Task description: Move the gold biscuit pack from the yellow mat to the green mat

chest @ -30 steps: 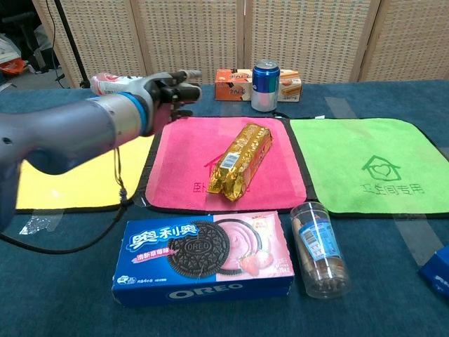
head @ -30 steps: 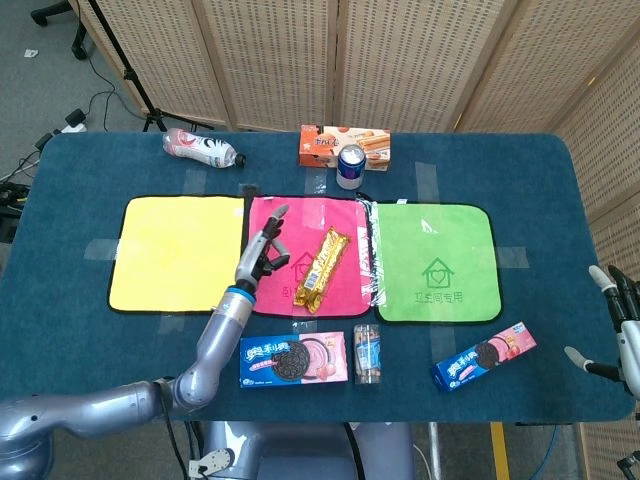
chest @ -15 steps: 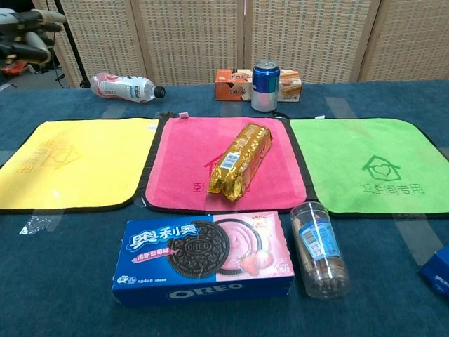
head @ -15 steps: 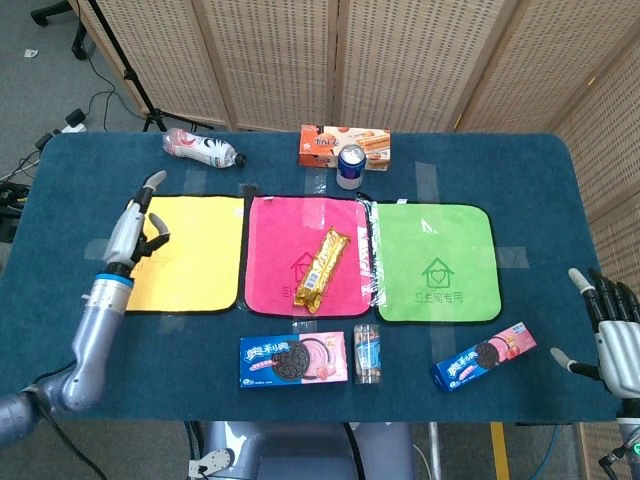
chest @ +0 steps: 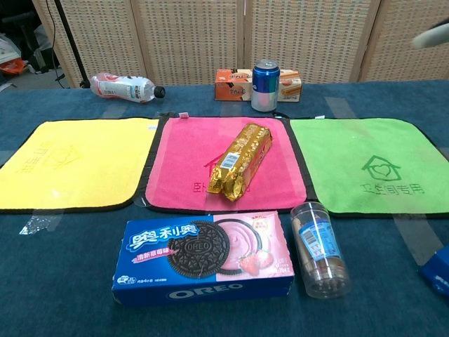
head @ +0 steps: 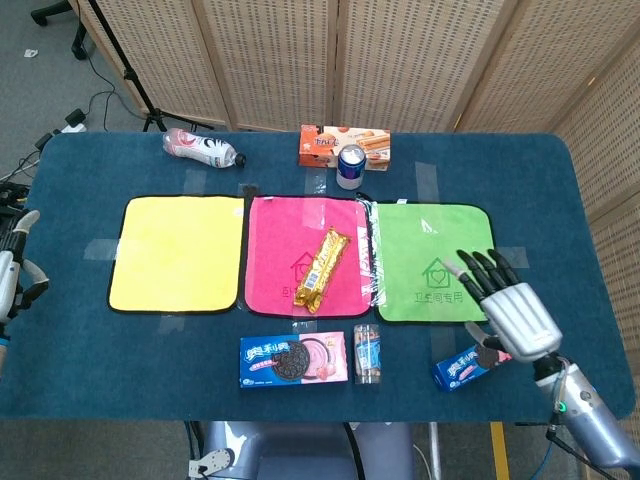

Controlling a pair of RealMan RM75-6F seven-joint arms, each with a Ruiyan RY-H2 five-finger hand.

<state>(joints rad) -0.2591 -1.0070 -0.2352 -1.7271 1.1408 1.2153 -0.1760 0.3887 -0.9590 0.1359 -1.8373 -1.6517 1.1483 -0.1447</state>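
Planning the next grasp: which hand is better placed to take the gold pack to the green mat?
Right. The right hand hovers open beside the green mat; the gold biscuit pack lies on the adjacent pink mat. The left hand sits at the table's far edge.

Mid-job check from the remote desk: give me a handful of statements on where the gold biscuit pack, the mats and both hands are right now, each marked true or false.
1. The gold biscuit pack lies on the pink mat. True.
2. The green mat holds the blue drink can. False: the green mat is bare; the can stands behind the mats beside an orange box.
3. The right hand holds nothing, fingers apart. True.
4. The left hand rests on the yellow mat. False: it is at the table's left edge, off the mat.
5. The yellow mat is bare. True.
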